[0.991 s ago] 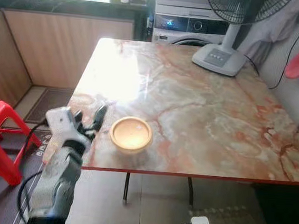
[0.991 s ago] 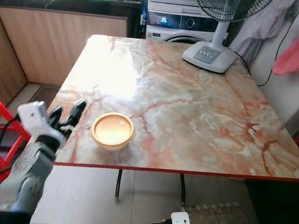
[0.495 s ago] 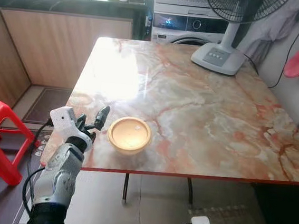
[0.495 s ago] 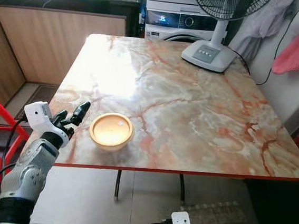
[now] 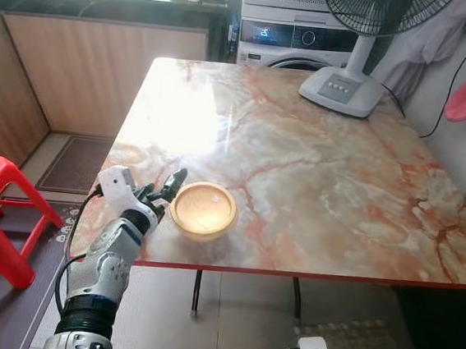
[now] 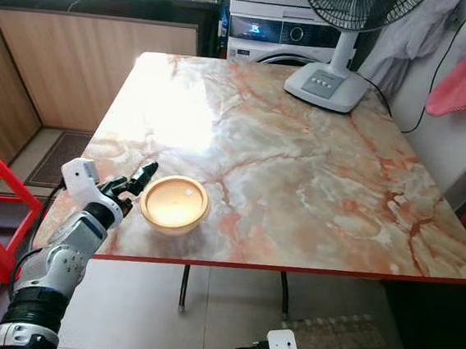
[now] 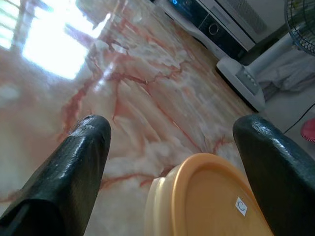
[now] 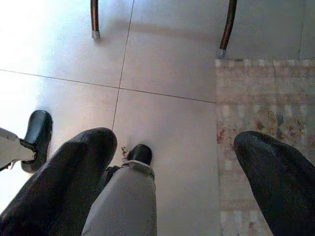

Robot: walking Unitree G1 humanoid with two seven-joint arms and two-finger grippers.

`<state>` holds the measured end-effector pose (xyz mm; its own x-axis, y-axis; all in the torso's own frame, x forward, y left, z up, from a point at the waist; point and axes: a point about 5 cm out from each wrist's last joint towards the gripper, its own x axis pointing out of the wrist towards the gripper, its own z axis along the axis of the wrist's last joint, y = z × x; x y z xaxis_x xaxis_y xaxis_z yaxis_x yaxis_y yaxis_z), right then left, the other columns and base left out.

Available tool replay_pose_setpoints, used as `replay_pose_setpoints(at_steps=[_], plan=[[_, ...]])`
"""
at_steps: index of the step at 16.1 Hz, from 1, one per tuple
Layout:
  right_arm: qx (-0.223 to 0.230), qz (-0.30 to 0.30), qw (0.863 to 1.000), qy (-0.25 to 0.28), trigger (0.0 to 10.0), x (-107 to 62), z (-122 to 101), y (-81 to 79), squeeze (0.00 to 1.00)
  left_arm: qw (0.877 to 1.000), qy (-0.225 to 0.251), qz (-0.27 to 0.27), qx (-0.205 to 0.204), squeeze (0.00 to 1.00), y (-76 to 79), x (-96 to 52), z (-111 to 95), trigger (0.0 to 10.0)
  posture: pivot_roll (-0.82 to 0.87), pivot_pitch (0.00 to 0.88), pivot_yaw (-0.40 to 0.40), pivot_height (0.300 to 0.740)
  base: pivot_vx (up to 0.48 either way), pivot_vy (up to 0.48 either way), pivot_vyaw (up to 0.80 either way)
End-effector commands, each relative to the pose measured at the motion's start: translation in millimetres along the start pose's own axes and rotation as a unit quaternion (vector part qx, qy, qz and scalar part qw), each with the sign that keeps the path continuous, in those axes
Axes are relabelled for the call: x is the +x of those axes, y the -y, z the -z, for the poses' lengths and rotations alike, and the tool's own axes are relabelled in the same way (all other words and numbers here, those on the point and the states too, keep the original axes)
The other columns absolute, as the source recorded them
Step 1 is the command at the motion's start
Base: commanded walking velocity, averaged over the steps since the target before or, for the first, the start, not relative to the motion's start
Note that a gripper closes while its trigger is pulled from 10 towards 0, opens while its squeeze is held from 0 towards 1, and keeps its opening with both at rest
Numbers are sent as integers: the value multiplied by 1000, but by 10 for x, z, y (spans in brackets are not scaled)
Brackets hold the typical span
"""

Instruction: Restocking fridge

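left gripper [image 5: 168, 190] fingers spread, just beside yellow bowl [image 5: 203, 209] | right gripper [image 8: 172, 162] fingers spread over floor [image 8: 167, 73]

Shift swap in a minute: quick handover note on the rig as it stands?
Left gripper: open, at the near-left part of the marble table, fingers spread toward the orange lidded container, not yet closed on it.
Right gripper: open, hanging idle, pointed down at the floor tiles and rug.
Container: lid on, sitting near the table's front edge, not lifted.
Also on the table: fan at the far side.
Done: approach to the container.
Left: grasp it, lift it, carry it to the fridge, which I can't place from here.
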<state>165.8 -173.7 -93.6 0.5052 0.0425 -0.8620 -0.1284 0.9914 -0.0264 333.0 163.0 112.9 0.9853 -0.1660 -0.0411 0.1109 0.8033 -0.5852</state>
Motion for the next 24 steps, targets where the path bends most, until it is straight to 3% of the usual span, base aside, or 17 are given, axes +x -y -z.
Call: replay_pose_setpoints(at_steps=[1,9,17,18,19,24], plan=[[-4,3,1000,1,10000,-3,-5,25,0,1000,-23,6,-2,0,6,43,60,10000,67,0,-40,740,0,0,0],[-11,4,1000,-1,10000,-3,-7,38,0,997,-80,16,5,0,-24,94,272,10000,71,0,-43,740,0,0,0],[-16,3,1000,-2,10000,-2,-7,30,0,997,-72,31,-19,0,5,137,250,10000,71,0,-39,740,0,0,0],[-18,2,1000,-3,10000,-2,-4,28,0,997,-72,22,-17,0,-20,131,250,4588,75,0,-39,740,0,0,0],[-19,2,1000,-4,10000,-2,-2,22,0,997,-71,13,-14,0,-49,124,250,0,75,0,-39,740,0,0,0],[-24,5,1000,-5,10000,-2,-1,31,0,997,-72,13,-3,0,-52,128,251,0,74,0,-43,740,0,0,0]])
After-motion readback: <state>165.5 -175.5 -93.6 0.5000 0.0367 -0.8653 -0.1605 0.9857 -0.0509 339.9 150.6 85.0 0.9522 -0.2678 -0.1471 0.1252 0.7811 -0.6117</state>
